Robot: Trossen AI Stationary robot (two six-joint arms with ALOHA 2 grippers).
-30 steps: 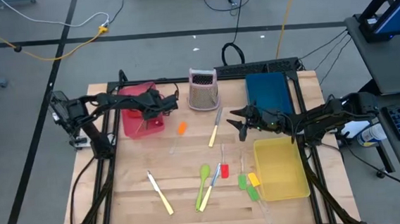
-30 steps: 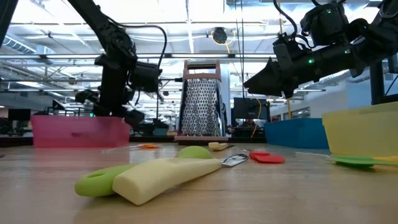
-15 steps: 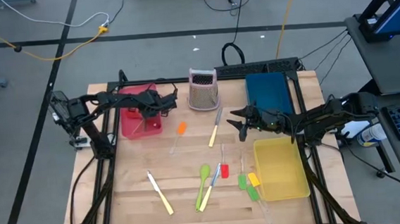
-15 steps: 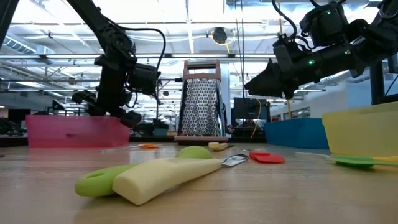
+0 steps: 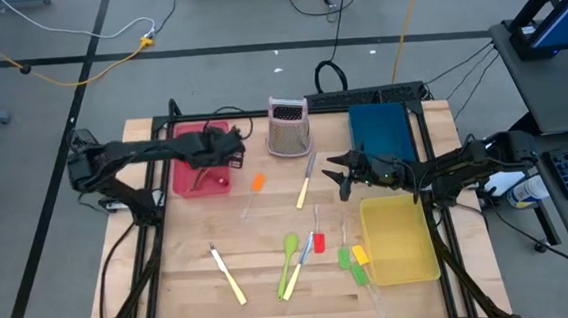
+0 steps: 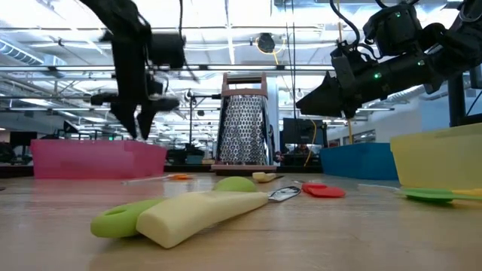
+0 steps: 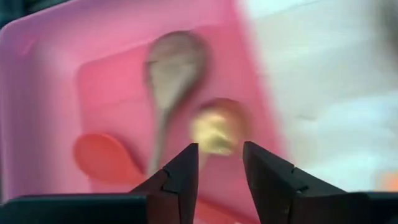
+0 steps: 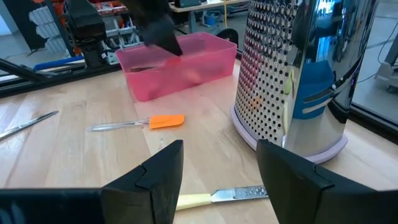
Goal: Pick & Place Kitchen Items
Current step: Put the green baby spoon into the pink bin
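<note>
My left gripper [image 7: 219, 165] hangs open above the red tray [image 5: 201, 163], fingers pointing down, nothing between them. In the tray lie a brown spoon [image 7: 169, 81], a red spoon [image 7: 102, 158] and a yellowish spoon bowl [image 7: 214, 127]. My right gripper [image 5: 333, 173] waits open above the table, right of centre. On the wood lie an orange spatula [image 5: 257, 184], two cream-handled knives [image 5: 306, 183] [image 5: 227, 273], a green spoon [image 5: 289, 254], a red spatula [image 5: 318, 242], and green and yellow spatulas [image 5: 351, 260].
The metal box grater [image 5: 288, 127] stands upright at the far middle, close ahead of my right gripper [image 8: 219, 168]. A blue tray [image 5: 380, 132] sits at the far right and a yellow tray [image 5: 398, 236] at the near right. The near-left table holds only one knife.
My left gripper has risen from down in the red tray to about the height of its rim, tipped to point more steeply down, and opened its fingers. My right arm has kept still.
</note>
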